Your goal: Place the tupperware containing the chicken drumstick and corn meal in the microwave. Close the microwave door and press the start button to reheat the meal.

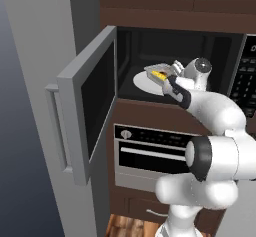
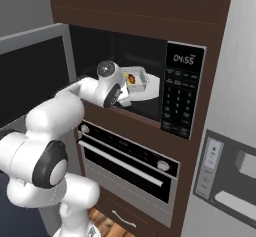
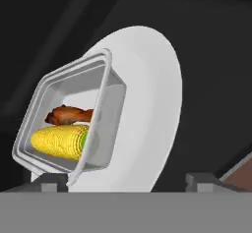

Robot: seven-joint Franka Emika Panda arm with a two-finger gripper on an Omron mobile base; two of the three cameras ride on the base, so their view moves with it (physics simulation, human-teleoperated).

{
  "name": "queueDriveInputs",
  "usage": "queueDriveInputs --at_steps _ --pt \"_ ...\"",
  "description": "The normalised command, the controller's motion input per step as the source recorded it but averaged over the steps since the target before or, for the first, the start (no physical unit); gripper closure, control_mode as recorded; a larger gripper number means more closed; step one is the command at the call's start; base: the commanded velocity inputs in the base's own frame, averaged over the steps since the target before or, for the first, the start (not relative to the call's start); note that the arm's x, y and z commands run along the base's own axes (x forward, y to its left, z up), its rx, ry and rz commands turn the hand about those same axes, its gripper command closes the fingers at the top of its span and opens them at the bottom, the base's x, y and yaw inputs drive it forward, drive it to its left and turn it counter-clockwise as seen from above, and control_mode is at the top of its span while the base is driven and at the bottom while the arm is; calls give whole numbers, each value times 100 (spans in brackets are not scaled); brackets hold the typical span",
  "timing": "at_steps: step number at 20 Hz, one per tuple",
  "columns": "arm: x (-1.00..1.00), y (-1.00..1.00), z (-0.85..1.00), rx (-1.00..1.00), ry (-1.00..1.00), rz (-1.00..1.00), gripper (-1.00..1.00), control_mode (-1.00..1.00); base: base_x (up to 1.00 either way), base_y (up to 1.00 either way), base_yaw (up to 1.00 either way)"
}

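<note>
Pincer (image 3: 127,179) spread wide, gripping nothing. Just ahead, off to the left, tupperware (image 3: 74,116) on the white plate (image 3: 152,104) inside the microwave (image 1: 220,51). Drumstick (image 3: 69,114) and corn (image 3: 59,139) inside. Door (image 1: 87,106) swung open.

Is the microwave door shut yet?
No: in the left base view the microwave door stands swung wide open to the left, with the tupperware sitting on the round white plate inside the dark cavity.
</note>
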Motion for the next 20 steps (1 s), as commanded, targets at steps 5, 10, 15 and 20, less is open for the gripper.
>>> queueDriveInputs --at_steps 5,10,15,20 --pt "-100 43 41 -26 -15 26 -100 -100 0 0 0" --pt "-100 42 63 -30 -6 32 -100 -100 0 0 0" --pt "-100 52 41 -51 0 38 -100 -100 0 0 0" --pt "-100 46 38 -63 0 36 -100 -100 0 0 0"
